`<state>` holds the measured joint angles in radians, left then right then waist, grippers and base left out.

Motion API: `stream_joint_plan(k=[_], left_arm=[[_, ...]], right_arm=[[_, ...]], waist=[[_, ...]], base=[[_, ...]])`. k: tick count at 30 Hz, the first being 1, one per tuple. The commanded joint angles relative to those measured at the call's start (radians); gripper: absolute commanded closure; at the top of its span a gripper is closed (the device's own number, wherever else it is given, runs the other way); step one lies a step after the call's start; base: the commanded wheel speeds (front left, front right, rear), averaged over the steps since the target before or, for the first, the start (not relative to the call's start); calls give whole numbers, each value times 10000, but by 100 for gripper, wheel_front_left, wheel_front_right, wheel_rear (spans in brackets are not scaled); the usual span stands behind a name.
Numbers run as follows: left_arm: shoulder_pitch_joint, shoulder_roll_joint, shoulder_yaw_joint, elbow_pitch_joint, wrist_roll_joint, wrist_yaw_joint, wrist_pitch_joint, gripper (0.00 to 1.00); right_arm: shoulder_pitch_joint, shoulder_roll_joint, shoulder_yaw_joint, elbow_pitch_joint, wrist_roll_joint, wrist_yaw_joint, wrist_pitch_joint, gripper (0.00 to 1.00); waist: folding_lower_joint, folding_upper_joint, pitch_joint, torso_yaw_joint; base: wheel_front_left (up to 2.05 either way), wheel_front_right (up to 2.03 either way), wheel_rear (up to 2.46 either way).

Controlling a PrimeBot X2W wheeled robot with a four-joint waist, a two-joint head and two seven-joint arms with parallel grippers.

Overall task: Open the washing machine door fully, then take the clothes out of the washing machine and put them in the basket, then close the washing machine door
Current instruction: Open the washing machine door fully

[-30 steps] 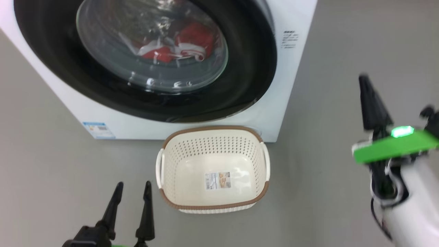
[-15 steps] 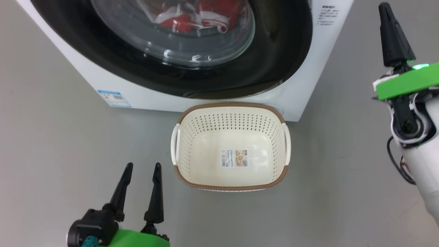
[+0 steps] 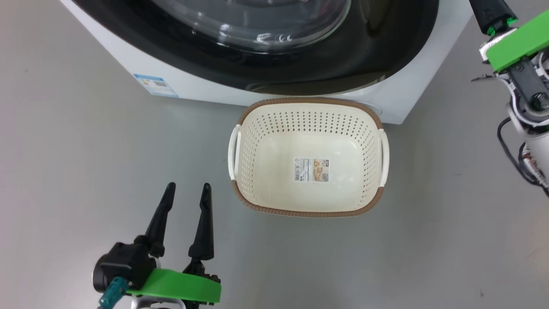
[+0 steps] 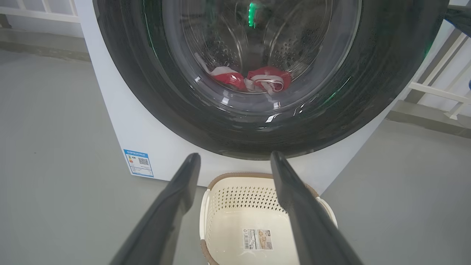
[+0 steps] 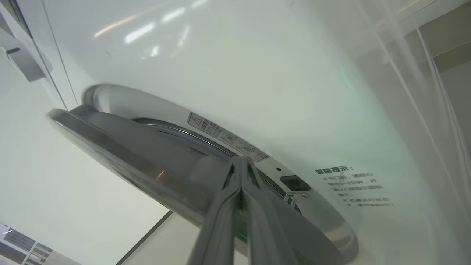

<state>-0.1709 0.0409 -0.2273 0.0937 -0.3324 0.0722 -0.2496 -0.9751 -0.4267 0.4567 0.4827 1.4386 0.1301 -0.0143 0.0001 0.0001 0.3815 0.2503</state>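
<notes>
The washing machine (image 3: 206,88) stands at the top of the head view. Its door (image 3: 300,64), black-rimmed with a glass bowl, is only slightly ajar. Through the glass the red and white clothes (image 4: 254,78) lie in the drum. The cream basket (image 3: 253,128) sits on the floor against the machine's front, holding no clothes. My left gripper (image 3: 188,186) hovers open to the basket's left. In the right wrist view my right gripper (image 5: 241,162) is shut and holds nothing. Its tips sit in the gap between the door's edge (image 5: 121,147) and the machine's front (image 5: 257,73).
Grey floor (image 3: 85,150) spreads around the basket and the machine. A small blue label (image 3: 155,84) marks the machine's lower front. White railing (image 4: 434,92) runs behind the machine on the right. My right arm's green cuff (image 3: 517,40) is beside the machine's right corner.
The head camera has tilted, so the machine slid up the picture. My right gripper, still shut, moved forward to the door's right edge. The left gripper stayed open beside the basket.
</notes>
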Motion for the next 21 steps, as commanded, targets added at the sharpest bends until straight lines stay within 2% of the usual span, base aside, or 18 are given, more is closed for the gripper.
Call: stream_joint_plan(k=[1, 9, 21], left_arm=[[-205, 93, 264, -265, -95, 111, -122, 0], [-324, 93, 195, -263, -216, 176, -122, 0], [-537, 93, 108, -258, -384, 224, -122, 0]], right_arm=[[-214, -99, 81, -313, 302, 6, 256, 100], [-593, -312, -77, -529, 1750, 6, 1879, 100], [-824, -127, -458, -177, 2762, 6, 4196, 100]], waist=[[-1, -1, 257, 193], [-1, -1, 501, 326], [-1, -1, 730, 393]], base=[[0, 0, 0], [0, 0, 0], [0, 0, 0]])
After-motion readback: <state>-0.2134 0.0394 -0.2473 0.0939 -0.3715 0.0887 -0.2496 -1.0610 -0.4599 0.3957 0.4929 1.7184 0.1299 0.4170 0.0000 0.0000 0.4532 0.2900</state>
